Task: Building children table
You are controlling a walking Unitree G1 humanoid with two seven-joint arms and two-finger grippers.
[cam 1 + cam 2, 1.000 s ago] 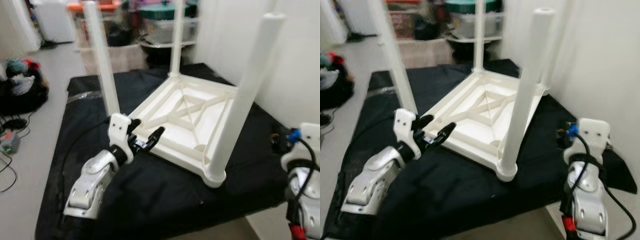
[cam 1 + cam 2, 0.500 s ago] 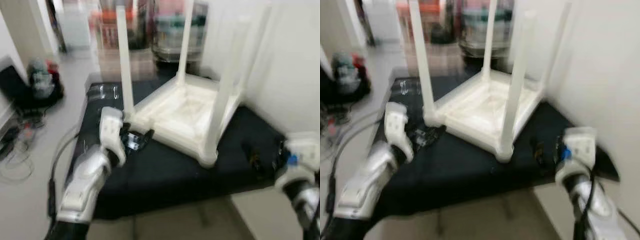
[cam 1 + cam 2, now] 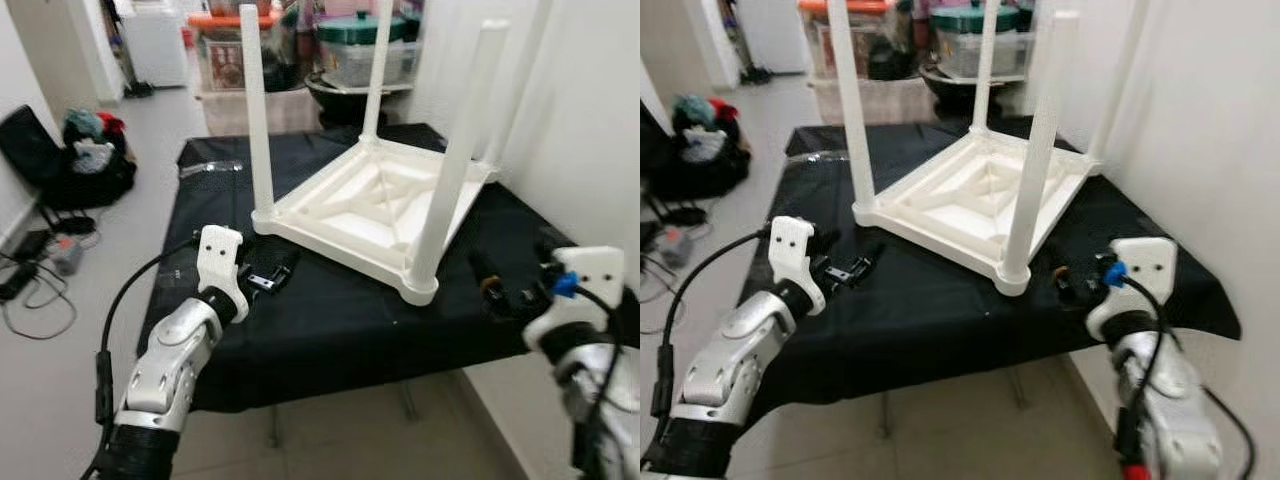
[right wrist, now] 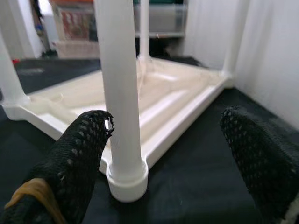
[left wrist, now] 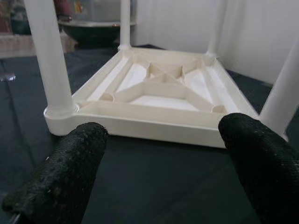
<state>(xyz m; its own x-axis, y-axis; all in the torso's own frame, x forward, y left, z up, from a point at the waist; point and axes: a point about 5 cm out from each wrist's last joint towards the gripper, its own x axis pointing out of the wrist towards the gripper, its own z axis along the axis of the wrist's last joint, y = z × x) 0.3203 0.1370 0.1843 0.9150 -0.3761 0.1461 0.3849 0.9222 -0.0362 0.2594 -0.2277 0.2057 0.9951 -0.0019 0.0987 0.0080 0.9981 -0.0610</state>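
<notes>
A white children's table (image 3: 330, 243) lies upside down on a black-covered platform (image 3: 330, 330), with its legs pointing up. My left gripper (image 3: 272, 277) hovers open over the black cloth, a short way in front of the table's near-left leg (image 3: 258, 110). In the left wrist view its fingertips (image 5: 65, 172) frame the table's ribbed underside (image 5: 163, 88). My right gripper (image 3: 512, 278) is open by the platform's right edge, beside the near-right leg (image 3: 455, 150). In the right wrist view that leg (image 4: 121, 84) stands just ahead between the fingers (image 4: 257, 158). Neither gripper touches the table.
A white wall (image 3: 590, 120) runs close along the platform's right side. Storage bins and boxes (image 3: 360, 45) crowd the space behind. On the grey floor at the left lie a dark bag with clutter (image 3: 80, 160) and cables (image 3: 30, 290).
The camera has pulled back and risen, so more of the table shows. My left gripper has come away from the table's rim. The right gripper has come up beside the near-right leg.
</notes>
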